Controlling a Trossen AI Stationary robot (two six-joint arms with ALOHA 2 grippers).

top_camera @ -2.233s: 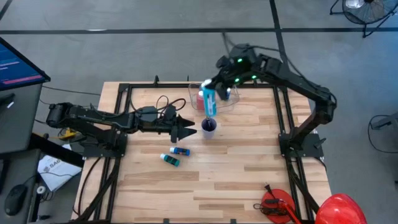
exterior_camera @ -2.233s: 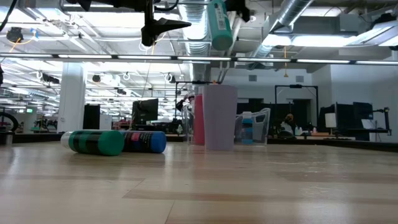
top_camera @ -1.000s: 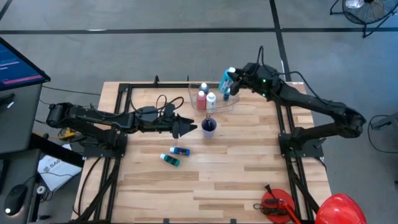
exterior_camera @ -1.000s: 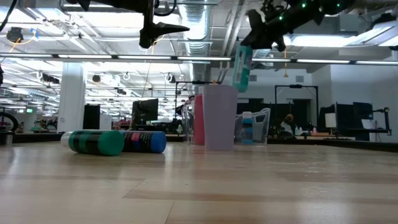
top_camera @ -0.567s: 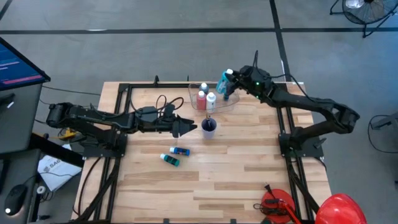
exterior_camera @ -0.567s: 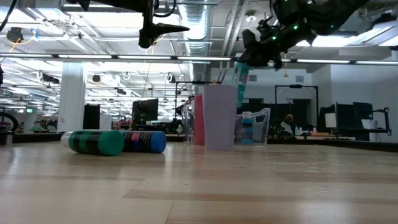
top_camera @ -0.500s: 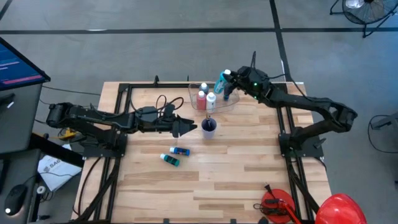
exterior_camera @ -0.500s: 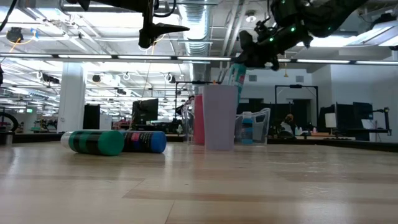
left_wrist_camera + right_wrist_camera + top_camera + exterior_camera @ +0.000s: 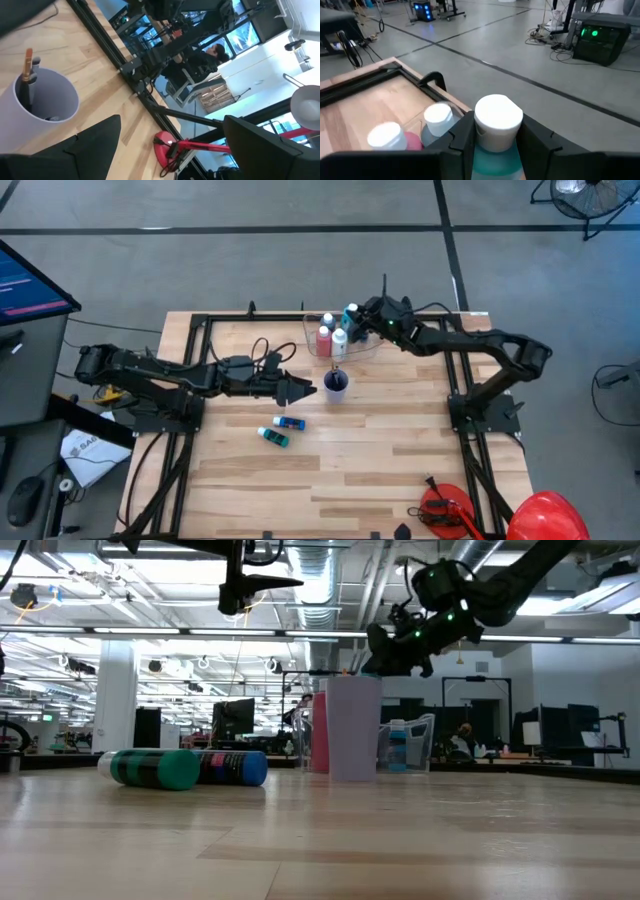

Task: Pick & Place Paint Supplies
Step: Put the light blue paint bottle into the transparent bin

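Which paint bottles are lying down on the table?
The teal bottle and the blue bottle lie on their sides on the wooden table. The red one and the others stand upright in the clear plastic tub, except another teal one held in the right gripper.

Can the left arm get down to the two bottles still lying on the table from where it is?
Probably yes: the left gripper hangs open beside the cup, with bare wood between it and the blue bottle and teal bottle.
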